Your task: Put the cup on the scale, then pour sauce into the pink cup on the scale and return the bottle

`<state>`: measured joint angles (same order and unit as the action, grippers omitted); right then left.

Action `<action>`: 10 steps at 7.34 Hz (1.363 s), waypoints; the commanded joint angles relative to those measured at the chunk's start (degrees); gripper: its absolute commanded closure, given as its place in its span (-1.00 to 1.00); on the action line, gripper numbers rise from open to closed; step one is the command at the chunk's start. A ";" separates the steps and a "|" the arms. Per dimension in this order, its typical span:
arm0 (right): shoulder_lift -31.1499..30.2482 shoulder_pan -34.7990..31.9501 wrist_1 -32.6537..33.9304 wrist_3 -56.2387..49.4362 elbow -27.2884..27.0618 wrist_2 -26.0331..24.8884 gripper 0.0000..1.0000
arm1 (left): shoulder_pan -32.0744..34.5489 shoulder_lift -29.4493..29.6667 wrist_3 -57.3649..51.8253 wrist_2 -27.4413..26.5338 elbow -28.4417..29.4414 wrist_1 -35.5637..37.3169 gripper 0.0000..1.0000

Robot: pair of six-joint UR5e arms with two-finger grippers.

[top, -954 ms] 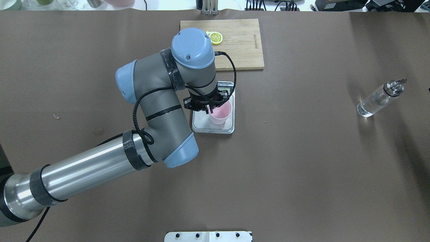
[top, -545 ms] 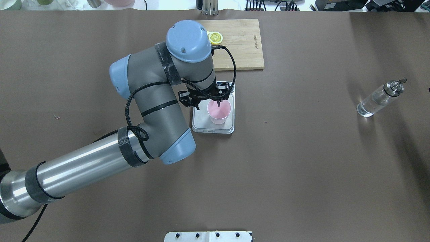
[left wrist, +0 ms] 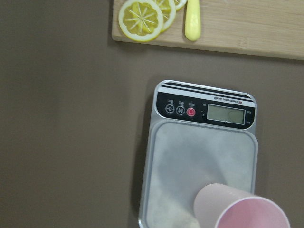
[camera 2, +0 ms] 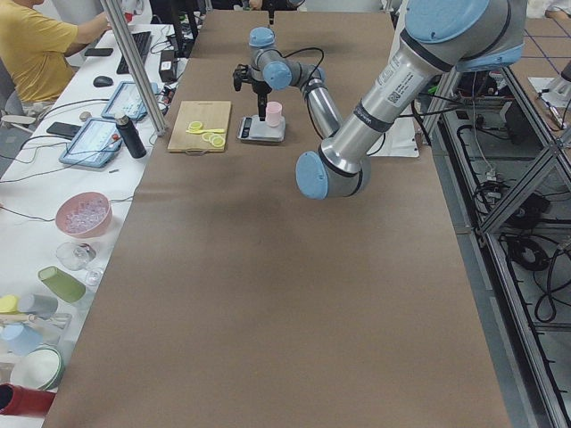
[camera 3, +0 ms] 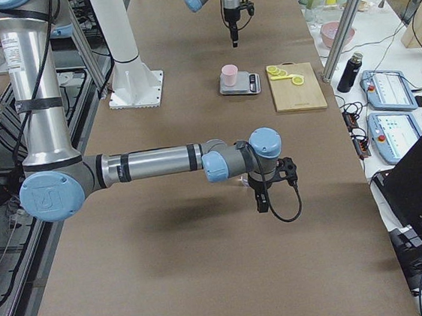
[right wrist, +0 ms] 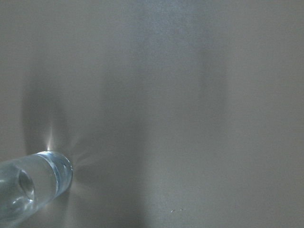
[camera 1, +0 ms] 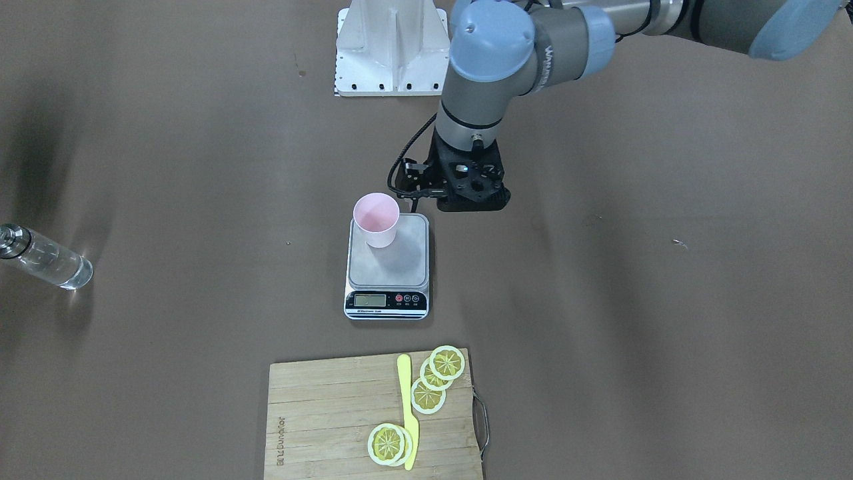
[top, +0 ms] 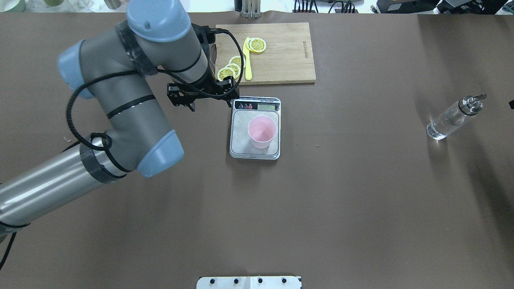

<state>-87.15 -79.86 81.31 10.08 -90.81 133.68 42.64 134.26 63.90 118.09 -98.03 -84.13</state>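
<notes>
The pale pink cup [top: 262,131] stands upright by itself on the scale [top: 241,140], toward the platform's side away from the display [camera 1: 370,300]. My left gripper [top: 213,102] hangs open and empty, above the table to the left of the scale's display end. In the left wrist view the cup [left wrist: 237,209] and the scale [left wrist: 190,161] lie below. Far to the right stands the clear bottle [top: 453,118] with its silver spout, holding clear sauce. My right gripper [camera 3: 261,198] hovers near it, empty; I cannot tell whether it is open. The right wrist view shows only the bottle [right wrist: 35,185].
A wooden cutting board [top: 289,52] with lemon slices [top: 257,44] and a yellow knife [top: 248,60] lies just beyond the scale. The white base plate [top: 249,282] sits at the near table edge. A side bench [camera 2: 80,178] with bowls and tablets runs along the far side.
My left gripper has lifted off the cup and drawn back left, clear of the scale. The cup stays put on the platform. The bottle has not moved.
</notes>
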 commanded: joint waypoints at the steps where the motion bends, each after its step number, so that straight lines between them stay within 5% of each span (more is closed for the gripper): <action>1: -1.00 -0.12 -0.01 -6.09 -0.68 1.23 -0.95 | 6.12 -6.96 -10.50 3.36 -6.19 2.04 -0.93; 4: -2.93 -0.47 -0.01 -11.58 -1.64 1.32 -0.90 | 15.43 -15.83 -27.81 9.86 -9.35 1.95 -0.93; 7: -11.70 -0.39 0.34 -2.66 -16.46 1.76 -0.95 | 17.31 -19.20 -32.96 10.40 -10.42 1.86 -0.93; 10: -15.93 -0.39 -0.10 -1.12 -20.88 0.88 -0.95 | 17.31 -21.32 -34.28 10.40 -11.30 1.51 -0.93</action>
<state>-101.39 -80.25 81.28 7.79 -109.75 134.89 59.91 113.49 29.92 128.49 -109.14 -82.55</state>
